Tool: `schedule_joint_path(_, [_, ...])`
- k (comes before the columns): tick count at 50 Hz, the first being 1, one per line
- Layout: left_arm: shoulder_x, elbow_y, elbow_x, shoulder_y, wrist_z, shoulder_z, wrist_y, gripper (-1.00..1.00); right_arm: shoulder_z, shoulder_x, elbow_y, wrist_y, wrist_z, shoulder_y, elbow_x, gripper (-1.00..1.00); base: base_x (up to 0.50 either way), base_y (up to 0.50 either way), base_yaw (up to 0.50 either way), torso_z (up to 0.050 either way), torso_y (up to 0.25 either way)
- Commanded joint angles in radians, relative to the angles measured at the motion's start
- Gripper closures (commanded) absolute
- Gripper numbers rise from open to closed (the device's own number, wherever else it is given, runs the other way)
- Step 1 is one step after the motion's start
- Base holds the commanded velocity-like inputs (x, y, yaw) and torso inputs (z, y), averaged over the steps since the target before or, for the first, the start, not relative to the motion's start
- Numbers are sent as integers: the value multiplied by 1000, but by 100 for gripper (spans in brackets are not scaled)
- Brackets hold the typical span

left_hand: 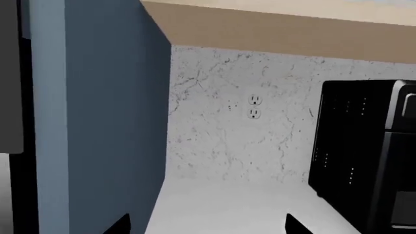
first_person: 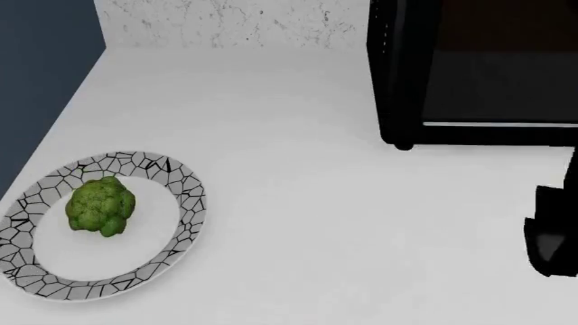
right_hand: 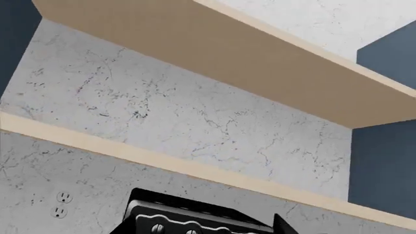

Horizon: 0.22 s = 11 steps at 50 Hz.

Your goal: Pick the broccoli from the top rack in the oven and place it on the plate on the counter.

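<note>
You see the broccoli (first_person: 101, 206) lying on the plate (first_person: 180, 181), just behind its centre, on the counter (first_person: 298, 203). Right of the plate and well apart stands the large black oven (first_person: 474, 71). Right of that, a dark piece of your right gripper (first_person: 549, 230) shows; you cannot tell either gripper's jaw state.

Green broccoli (first_person: 101, 206) sits on the mosaic-rimmed plate (first_person: 172, 179), just behind its centre.
</note>
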Motion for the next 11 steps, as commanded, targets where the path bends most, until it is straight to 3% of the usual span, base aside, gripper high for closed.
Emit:
schedule_joint_path(1, [26, 63, -113, 248, 74, -436, -29, -100, 150, 114, 92, 125, 14, 127, 183, -100, 0, 0, 0, 0, 0])
schedule_joint_path(11, [68, 72, -145, 284, 103, -560, -70, -100, 276, 156, 318, 339, 14, 127, 190, -100, 0, 0, 0, 0, 0])
